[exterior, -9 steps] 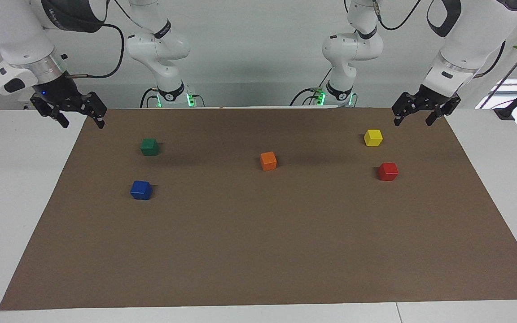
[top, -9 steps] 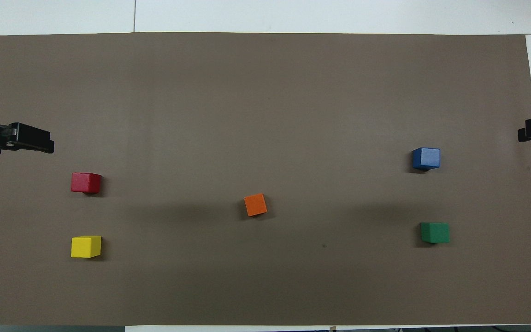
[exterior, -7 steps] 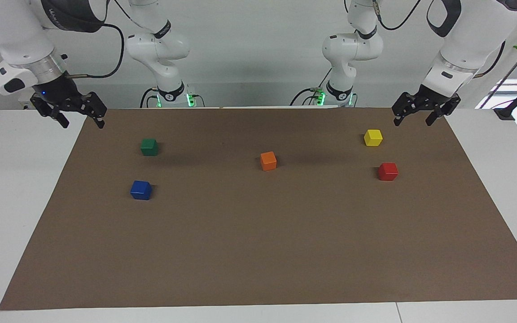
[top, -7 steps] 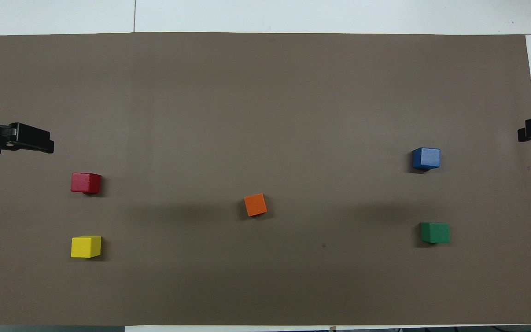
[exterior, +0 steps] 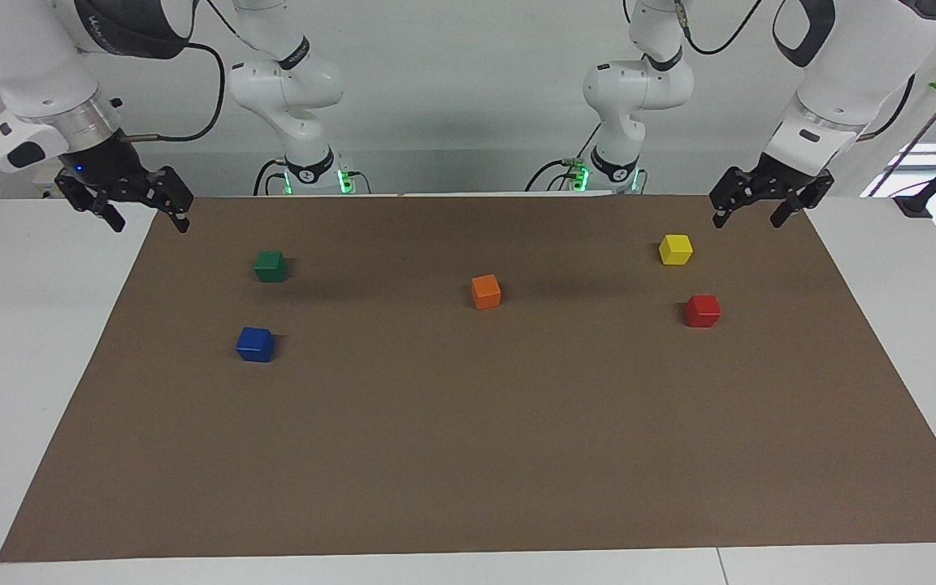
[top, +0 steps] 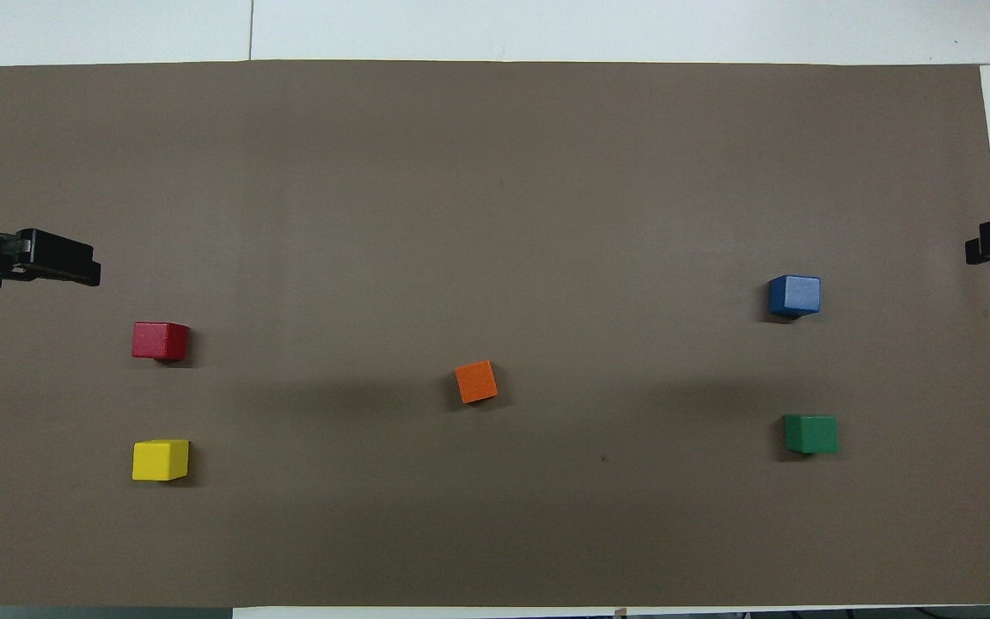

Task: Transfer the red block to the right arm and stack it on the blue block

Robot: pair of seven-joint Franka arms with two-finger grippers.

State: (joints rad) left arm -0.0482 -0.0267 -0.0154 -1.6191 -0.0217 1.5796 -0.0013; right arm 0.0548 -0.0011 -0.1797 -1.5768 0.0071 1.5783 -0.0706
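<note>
red block (exterior: 703,310), blue block (exterior: 255,344), orange cube (exterior: 486,292), brown mat (exterior: 468,455)

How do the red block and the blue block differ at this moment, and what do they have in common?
The red block is bright red; the blue block is deep blue. The red block lies toward the left arm's end of the table; the blue block lies toward the right arm's end. The red block is a little nearer to the robots than the blue block. Both are cubes of equal size, resting on the brown mat, untouched.

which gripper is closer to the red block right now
Left. The left gripper hangs open above the mat's edge at the red block's end of the table; the right gripper, also open, waits at the other end, past the blue block.
</note>
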